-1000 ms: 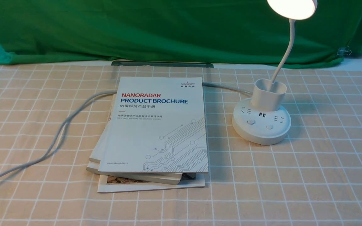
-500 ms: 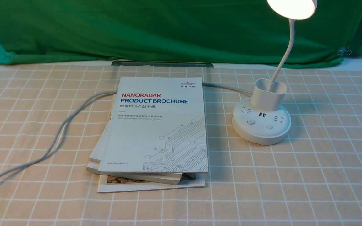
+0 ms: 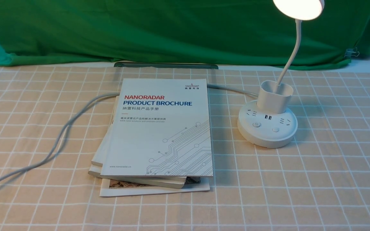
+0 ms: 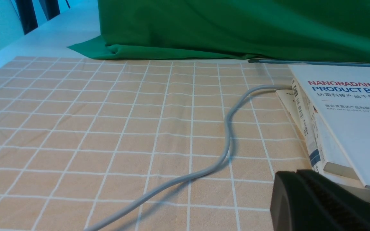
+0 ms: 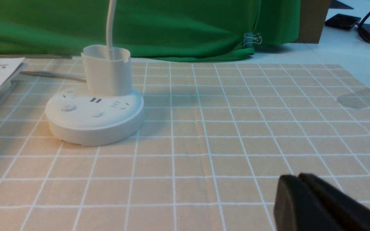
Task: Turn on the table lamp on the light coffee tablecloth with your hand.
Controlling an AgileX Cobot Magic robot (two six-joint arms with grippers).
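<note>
The table lamp (image 3: 267, 123) is standing on the light coffee tablecloth (image 3: 332, 179), toward the right side of the bench and nearer its far edge than its near one. Its disc head (image 3: 298, 9) is glowing brightly up at the top of the front view, the thin neck (image 3: 292, 54) curving down into the cup-shaped holder (image 3: 274, 95). The round base is showing its sockets and two buttons toward the near edge.

Just left of the lamp, a stack of brochures (image 3: 159, 134) is lying around the middle of the bench, and a grey cable (image 3: 59, 141) is trailing from behind it off toward the near left corner. A green backdrop cloth (image 3: 172, 32) is hanging along the far edge.

The left pincer (image 4: 297, 199) is hovering beside the near corner of the brochures, tips pressed together. The right pincer (image 5: 300, 202) is hovering over the cloth, well apart from the lamp, tips likewise together and gripping nothing.
</note>
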